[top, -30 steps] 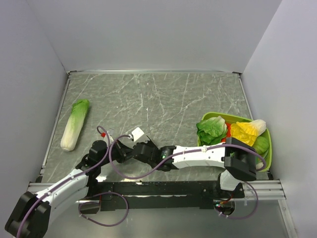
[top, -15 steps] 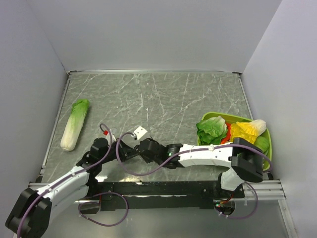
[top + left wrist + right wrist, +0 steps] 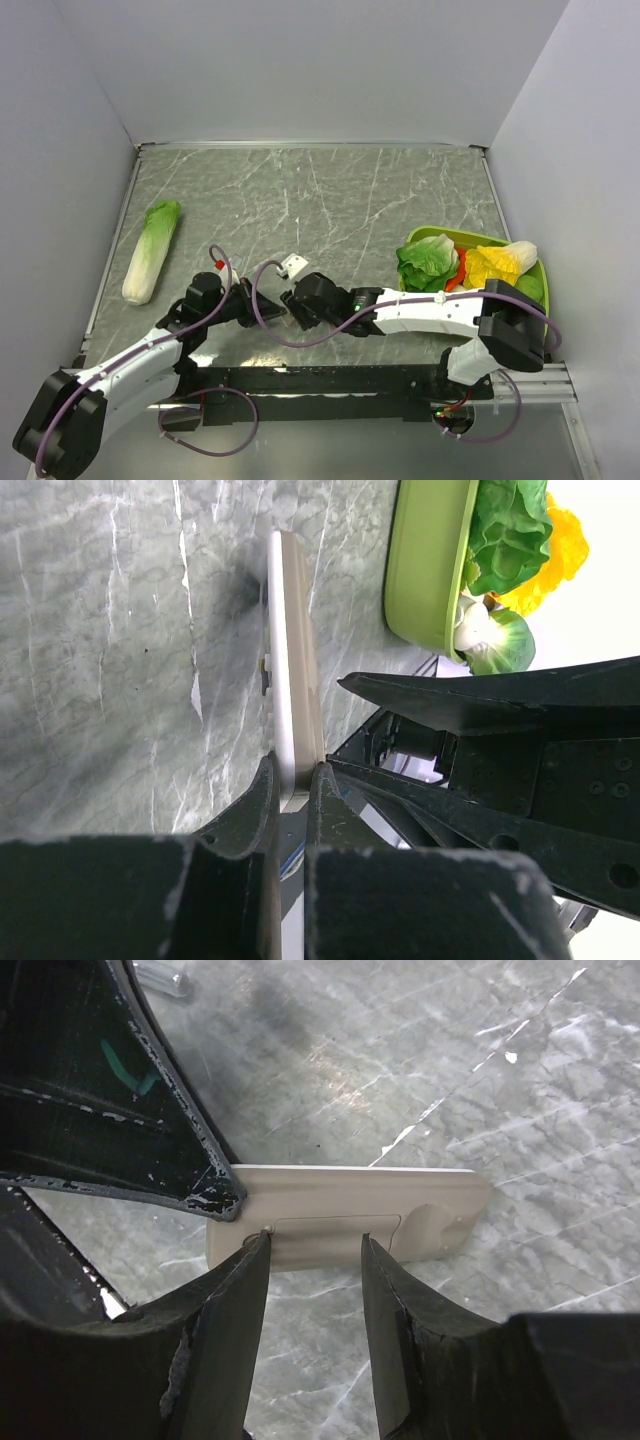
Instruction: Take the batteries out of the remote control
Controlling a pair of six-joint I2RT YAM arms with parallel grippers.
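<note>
The remote control is held edge-on at its near end by my left gripper, which is shut on it just above the marble table. In the right wrist view the remote control shows its grey-tan back with the oblong cover closed. My right gripper is open, with its fingertips resting against that cover. In the top view the left gripper and right gripper meet near the table's front edge and hide the remote. No batteries show.
A long pale-green cabbage lies at the left of the table. A green bowl of lettuce and yellow leaves stands at the right, close to the right arm; the green bowl also shows beyond the remote. Grey walls enclose the table.
Both grippers have shifted a little to the right with the remote between them. The right gripper's jaws have spread wider.
</note>
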